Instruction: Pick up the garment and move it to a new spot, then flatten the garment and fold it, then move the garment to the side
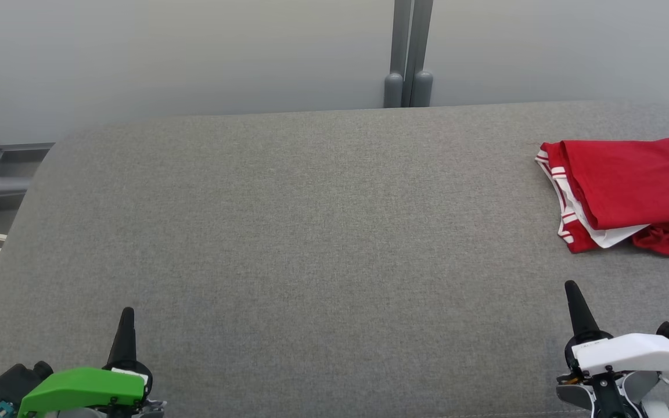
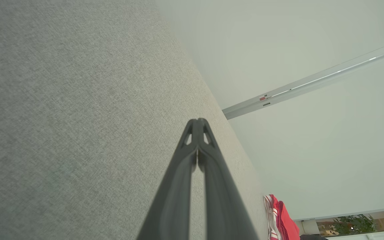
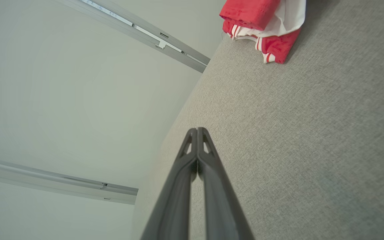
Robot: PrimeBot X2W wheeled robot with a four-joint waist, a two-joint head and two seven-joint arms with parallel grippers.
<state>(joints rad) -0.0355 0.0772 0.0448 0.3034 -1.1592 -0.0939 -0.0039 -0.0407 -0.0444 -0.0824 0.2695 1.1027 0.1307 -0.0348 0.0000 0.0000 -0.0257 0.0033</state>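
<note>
While apart, one garment, two hands.

Left gripper: fingers closed together, pointing forward, empty | Right gripper: fingers closed together, pointing forward, empty

Your grey fabric-covered tabletop gives open passage across its middle and left. The folded red garment with white stripes blocks the far right (a grey upright post stands behind the far edge).
</note>
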